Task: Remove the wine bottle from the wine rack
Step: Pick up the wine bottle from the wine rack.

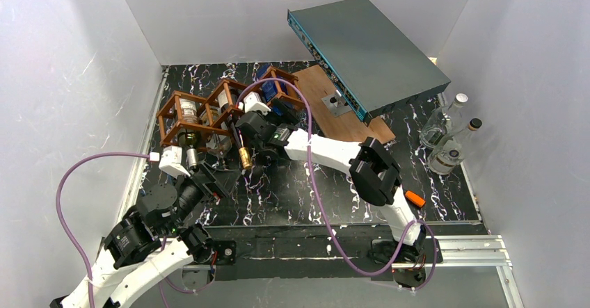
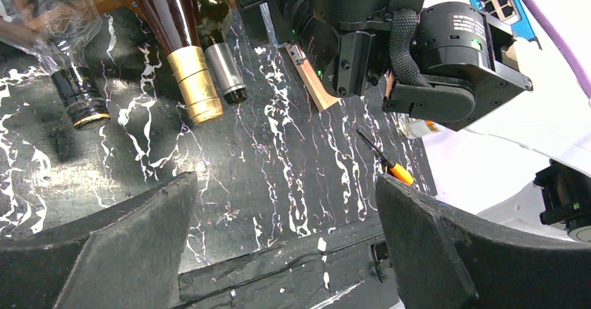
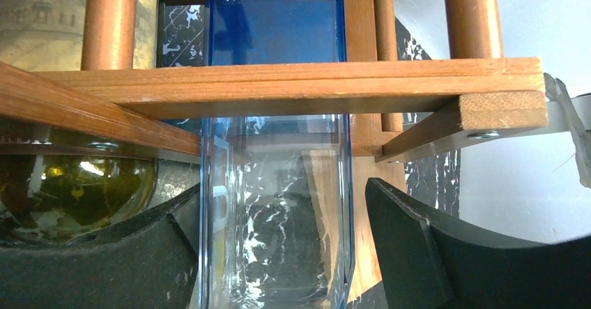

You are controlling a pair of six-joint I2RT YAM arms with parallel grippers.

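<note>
While I watch the right wrist view, the right gripper (image 3: 282,197) sits with its fingers apart on either side of the blue bottle (image 3: 279,134). The left pad (image 3: 153,246) is at the glass or very nearly, and a thin gap shows before the right pad (image 3: 418,239), so nothing is clamped. That bottle lies in the right-hand cell of the wine rack (image 1: 226,106), under a wooden crossbar, its "BLUE DASH" label facing the camera. From above I see the rack at the back left of the black marbled table (image 1: 292,197).

My left gripper (image 2: 286,183) hangs wide open over the tabletop with nothing between its fingers. Just ahead of it are a gold-foiled neck (image 2: 195,86), a grey-capped neck (image 2: 224,72) and a clear bottle with a black cap (image 2: 80,100).
</note>
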